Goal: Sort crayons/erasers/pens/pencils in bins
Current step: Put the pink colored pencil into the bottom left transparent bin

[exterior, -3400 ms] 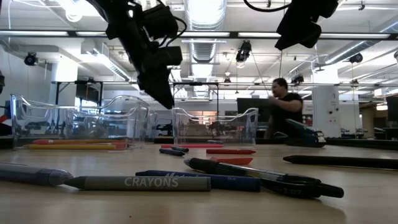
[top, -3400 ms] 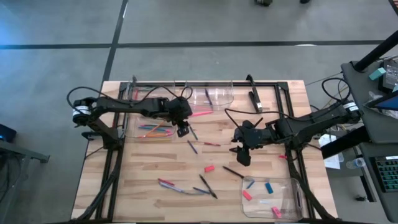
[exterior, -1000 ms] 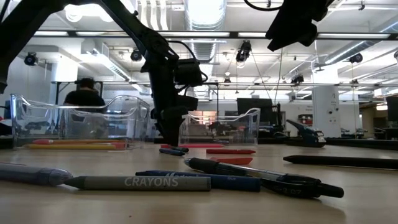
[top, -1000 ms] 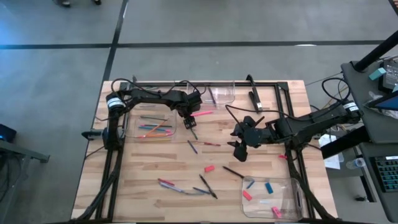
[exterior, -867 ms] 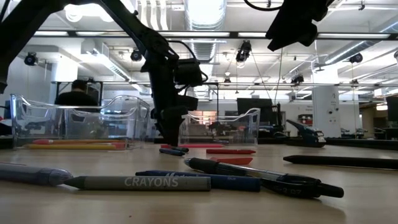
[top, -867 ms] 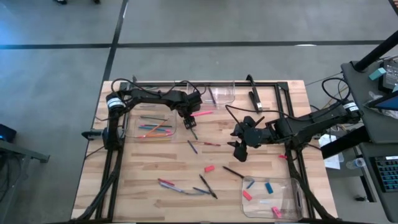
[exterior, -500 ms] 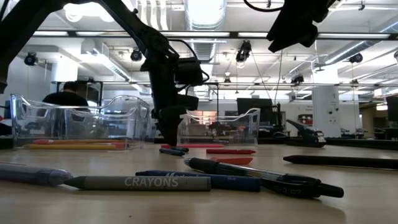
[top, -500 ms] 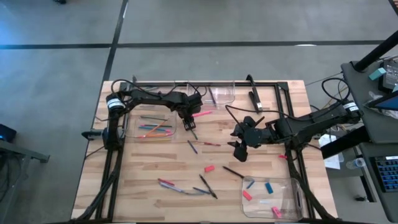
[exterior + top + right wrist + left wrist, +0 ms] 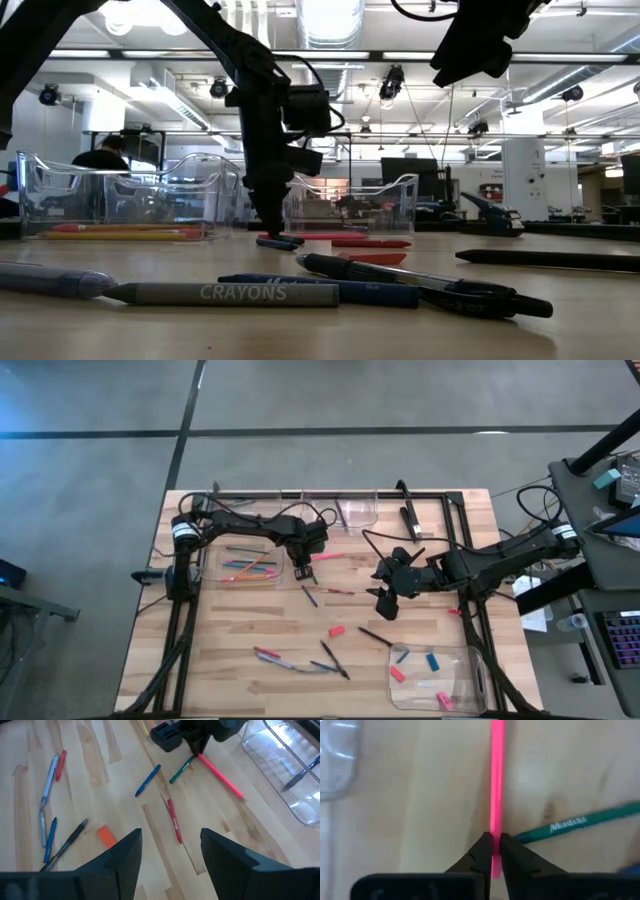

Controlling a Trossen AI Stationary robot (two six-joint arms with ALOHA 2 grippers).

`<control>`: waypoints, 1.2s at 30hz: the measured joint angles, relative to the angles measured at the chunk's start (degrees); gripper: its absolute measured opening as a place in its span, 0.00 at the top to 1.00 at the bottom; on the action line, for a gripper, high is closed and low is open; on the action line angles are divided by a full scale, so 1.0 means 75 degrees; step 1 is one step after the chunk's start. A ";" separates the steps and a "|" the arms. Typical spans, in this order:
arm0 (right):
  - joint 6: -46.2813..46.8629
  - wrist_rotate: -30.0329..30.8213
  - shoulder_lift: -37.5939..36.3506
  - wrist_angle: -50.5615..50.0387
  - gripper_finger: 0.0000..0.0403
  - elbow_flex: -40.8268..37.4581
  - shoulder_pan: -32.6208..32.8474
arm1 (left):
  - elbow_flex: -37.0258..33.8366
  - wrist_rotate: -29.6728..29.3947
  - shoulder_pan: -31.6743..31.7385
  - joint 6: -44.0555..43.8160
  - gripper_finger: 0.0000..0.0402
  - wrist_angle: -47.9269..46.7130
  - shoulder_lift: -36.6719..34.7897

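Left wrist view shows the left pincer [image 9: 493,851] clenched on the pink stick's [image 9: 497,780] very end, lower centre on the tabletop [image 9: 420,810], so lifting could let it pivot and slip free.

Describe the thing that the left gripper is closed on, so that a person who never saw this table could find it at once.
Find the clear bin of coloured sticks on the table's left side. Just to its right, the left gripper pinches one end of a long pink stick lying on the wood. Its bright pink colour sets it apart from the green stick beside it.
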 joint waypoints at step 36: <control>0.0076 -0.0001 0.0000 -0.0003 0.52 -0.0038 0.0000 | 0.0296 -0.0724 -0.0493 -0.0005 0.99 -0.1654 -0.3724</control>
